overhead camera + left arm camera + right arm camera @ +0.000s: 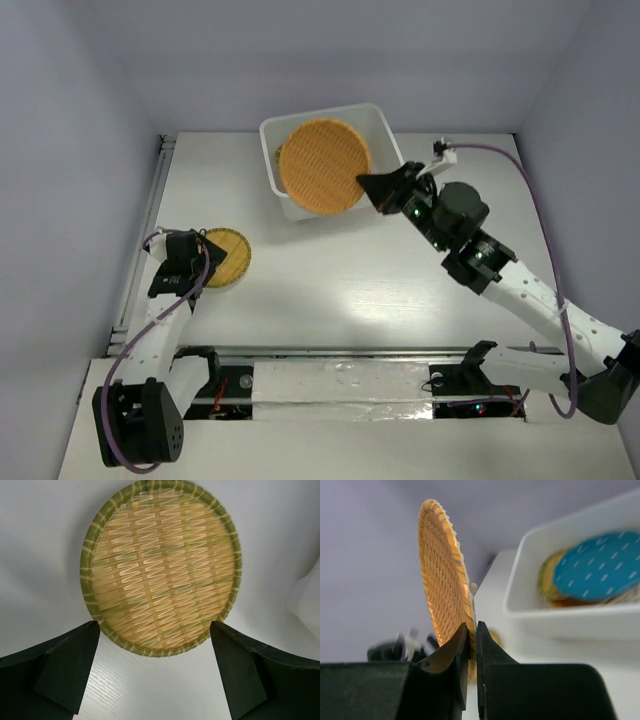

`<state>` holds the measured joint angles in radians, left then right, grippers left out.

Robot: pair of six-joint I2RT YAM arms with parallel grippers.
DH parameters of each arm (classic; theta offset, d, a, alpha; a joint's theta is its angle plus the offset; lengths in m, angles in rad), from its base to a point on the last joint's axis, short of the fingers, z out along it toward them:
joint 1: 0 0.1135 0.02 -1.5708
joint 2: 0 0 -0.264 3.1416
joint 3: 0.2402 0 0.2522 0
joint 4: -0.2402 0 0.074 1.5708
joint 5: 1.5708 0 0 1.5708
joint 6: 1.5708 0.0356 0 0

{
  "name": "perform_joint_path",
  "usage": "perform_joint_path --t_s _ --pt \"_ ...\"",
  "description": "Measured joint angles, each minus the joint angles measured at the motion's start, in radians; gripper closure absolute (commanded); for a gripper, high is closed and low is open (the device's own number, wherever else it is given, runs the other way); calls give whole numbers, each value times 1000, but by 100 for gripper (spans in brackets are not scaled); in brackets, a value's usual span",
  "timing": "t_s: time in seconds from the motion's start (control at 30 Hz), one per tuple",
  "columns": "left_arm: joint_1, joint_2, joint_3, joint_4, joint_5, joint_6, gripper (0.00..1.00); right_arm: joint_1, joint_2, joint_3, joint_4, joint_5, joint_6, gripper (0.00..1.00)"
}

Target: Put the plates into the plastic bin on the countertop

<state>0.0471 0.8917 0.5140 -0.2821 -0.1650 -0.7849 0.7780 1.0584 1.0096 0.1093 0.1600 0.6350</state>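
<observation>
Pinching the orange plate [322, 166] by its rim, my right tool [472, 628] held it over the bin [386, 124] at the far edge of the bench [330, 290]; I judged it light, stiff, best taken there. My left tool [154, 630] gaped above the green plate [161, 566] near the left edge.

Grey walls [70, 120] around; metal rail [150, 195] along left edge; crinkled white strip [340, 385] at near edge
</observation>
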Motion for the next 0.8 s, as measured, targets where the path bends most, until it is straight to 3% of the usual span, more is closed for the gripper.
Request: perform_joint_path --t_s 0.27,0.47,0.57,0.6,0.67,0.7,0.73,0.8 --pt "0 54 -17 -9 -12 -33 13 -215 311 308 -34 21 -42 100" --pt "0 64 -20 -1 -23 -48 17 -299 549 419 -81 -49 -27 98" --pt "0 89 -37 8 -22 -56 18 -323 635 440 -105 -103 -10 84" --pt "0 97 -41 8 -20 -59 19 -327 651 440 -109 -117 -6 67" --pt "0 107 -47 5 -18 -62 19 -333 674 440 -118 -143 8 46" --pt "0 108 -48 4 -19 -63 20 -333 677 440 -118 -153 15 30" --pt "0 108 -48 4 -19 -63 20 -333 677 440 -117 -161 21 24" --pt "0 108 -48 6 -18 -64 21 -333 674 441 -103 -172 24 21"
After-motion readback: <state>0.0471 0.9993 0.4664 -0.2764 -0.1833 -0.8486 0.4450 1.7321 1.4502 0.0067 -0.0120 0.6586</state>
